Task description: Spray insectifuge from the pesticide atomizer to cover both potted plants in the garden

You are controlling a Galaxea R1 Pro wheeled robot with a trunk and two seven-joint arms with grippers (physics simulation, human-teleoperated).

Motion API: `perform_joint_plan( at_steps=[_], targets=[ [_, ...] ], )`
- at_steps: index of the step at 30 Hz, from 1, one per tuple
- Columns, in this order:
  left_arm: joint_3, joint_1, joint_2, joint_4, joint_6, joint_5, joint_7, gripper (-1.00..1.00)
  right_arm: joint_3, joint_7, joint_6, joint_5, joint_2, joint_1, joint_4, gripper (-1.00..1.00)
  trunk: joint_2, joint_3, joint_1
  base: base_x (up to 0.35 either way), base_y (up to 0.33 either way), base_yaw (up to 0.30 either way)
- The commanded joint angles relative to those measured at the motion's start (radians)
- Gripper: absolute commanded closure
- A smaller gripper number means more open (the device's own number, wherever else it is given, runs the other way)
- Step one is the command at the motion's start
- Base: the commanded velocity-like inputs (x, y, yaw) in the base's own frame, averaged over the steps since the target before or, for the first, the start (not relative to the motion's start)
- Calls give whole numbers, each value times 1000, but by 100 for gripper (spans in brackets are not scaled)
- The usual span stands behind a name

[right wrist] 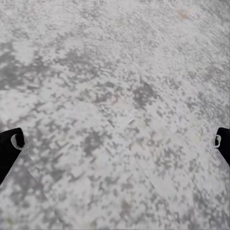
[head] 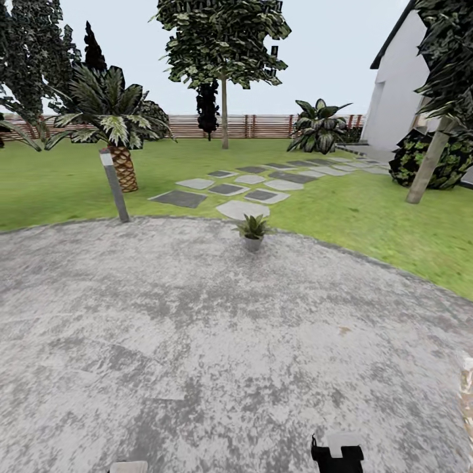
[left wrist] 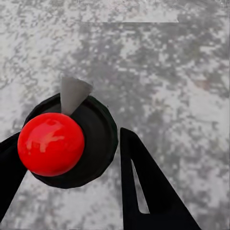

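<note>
Head view: the robot stands on the round grey paved patio (head: 197, 341). One small potted plant (head: 253, 231) sits at the patio's far edge, just before the lawn (head: 368, 217), well apart from the robot. A grey bollard lamp (head: 114, 185) leans at the patio's left rim, a palm (head: 115, 128) behind it. Stepping stones (head: 243, 190) run toward a wooden slat fence (head: 263, 125). A large broad-leaved plant (head: 320, 126) stands near the white house wall (head: 401, 85). A dark robot part shows at the lower edge; which one, cannot tell.

Left wrist view: the left tool (left wrist: 72, 158) is closed around the pesticide atomizer (left wrist: 72, 139), seen from above: a dark round body, a red ball-like top (left wrist: 51, 143) and a pale grey nozzle (left wrist: 73, 93). One black finger (left wrist: 143, 187) presses the body's side; the other is partly cut off at the frame edge. Patio paving lies beneath.

Right wrist view: the right tool (right wrist: 115, 143) is spread wide and holds nothing; its fingertips (right wrist: 10, 143) show at the frame's two sides, over bare paving.

Judged risks:
- The plant is far off; spraying from here would likely fall short and put no specks on the leaves.
- The nozzle's aim relative to the plant cannot be told; a wrong heading would waste spray on the paving.
- The grip is on a round body; it could twist or slip while driving.
- Mistaking the large broad-leaved plant for a target.
- A too-close approach could knock the small pot over.
</note>
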Motion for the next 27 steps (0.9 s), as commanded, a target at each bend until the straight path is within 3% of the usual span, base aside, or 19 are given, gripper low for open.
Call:
perform_joint_plan(
  at_steps=[1,27],
  targets=[
    [6,-1,0,1,-4,-10,4,100,-7,-5,-2,11,0,-1,1,-100,0,-1,0,336,0,16],
    [6,1,0,1,-4,-10,4,100,-7,-5,-2,13,-2,0,1,-100,0,-1,0,336,0,1]
  ],
)
